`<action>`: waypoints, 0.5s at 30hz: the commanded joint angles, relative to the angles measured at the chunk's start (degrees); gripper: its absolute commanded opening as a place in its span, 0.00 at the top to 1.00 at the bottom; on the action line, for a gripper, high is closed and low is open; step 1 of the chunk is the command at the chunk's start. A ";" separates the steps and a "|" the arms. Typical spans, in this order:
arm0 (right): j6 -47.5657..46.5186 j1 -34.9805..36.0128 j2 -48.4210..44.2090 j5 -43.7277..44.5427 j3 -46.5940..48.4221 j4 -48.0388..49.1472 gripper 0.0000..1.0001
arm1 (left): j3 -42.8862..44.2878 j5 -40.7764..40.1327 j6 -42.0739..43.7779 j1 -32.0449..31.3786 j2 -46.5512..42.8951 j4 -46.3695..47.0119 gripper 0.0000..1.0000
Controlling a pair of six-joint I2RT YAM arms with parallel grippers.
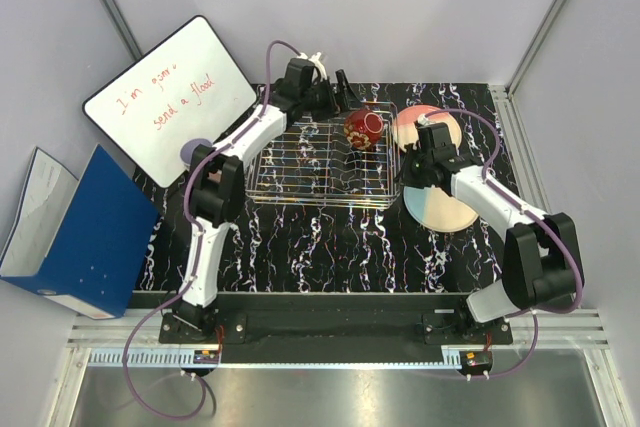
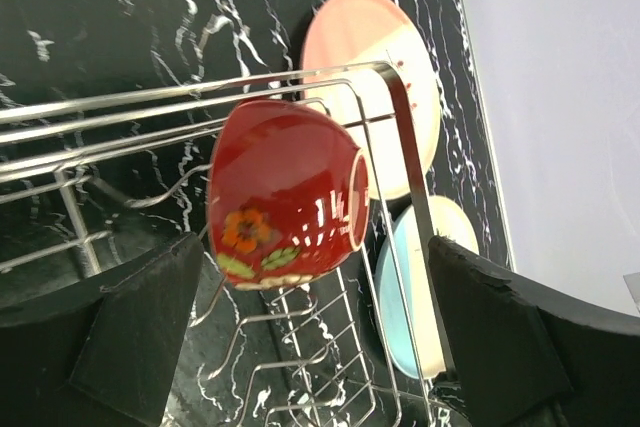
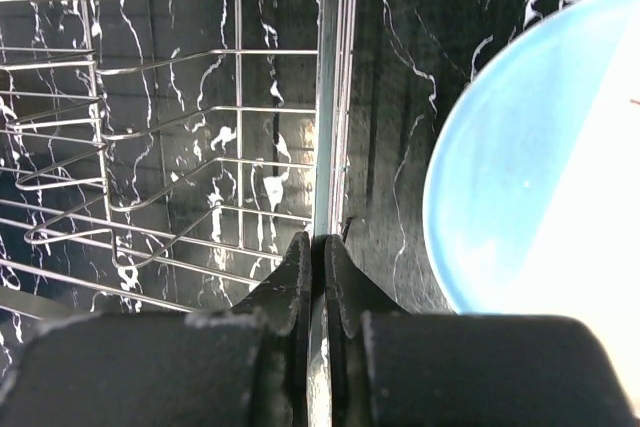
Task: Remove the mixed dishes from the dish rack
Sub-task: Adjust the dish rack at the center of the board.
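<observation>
Bowl point(image 2: 285, 192) — glossy red, seemingly floral

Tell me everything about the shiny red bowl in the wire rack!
The red bowl is glossy and looks ceramic, with an orange flower and green leaves painted on its outside. It lies tipped on its side in the far right corner of the silver dish rack, resting on the wires, with its foot facing the rack's right wall. The open left gripper has a finger on each side of it, seemingly not touching.
</observation>
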 commanded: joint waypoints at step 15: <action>2.76 1.22 -5.85 -0.72 0.95 -4.71 0.39 | 3.22 -1.05 2.47 -1.72 1.80 -2.83 0.01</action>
